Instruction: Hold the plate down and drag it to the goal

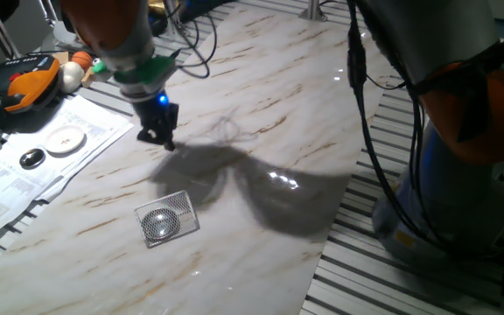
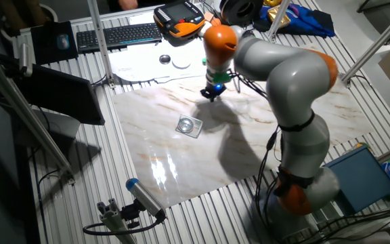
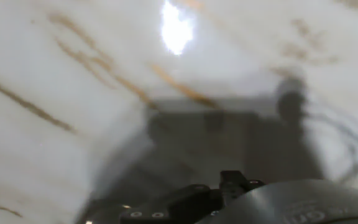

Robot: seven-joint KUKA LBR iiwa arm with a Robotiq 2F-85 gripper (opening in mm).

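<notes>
The gripper (image 1: 158,136), jaws shut, hovered well apart from the plate (image 1: 162,220) lying within the goal (image 1: 168,218); the drag appeared complete, leaving only withdrawal.

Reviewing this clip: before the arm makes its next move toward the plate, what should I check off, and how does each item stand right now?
1. Plate located on the marble table: ok.
2. Plate inside the goal outline: appears ok already, edges cannot tell.
3. Gripper over the plate: not ok, it hangs apart, farther up the table.
4. Fingers pressing the plate: not ok, no contact.
5. Fingers open or shut: shut.
6. Path between gripper and plate free of objects: ok.
</notes>
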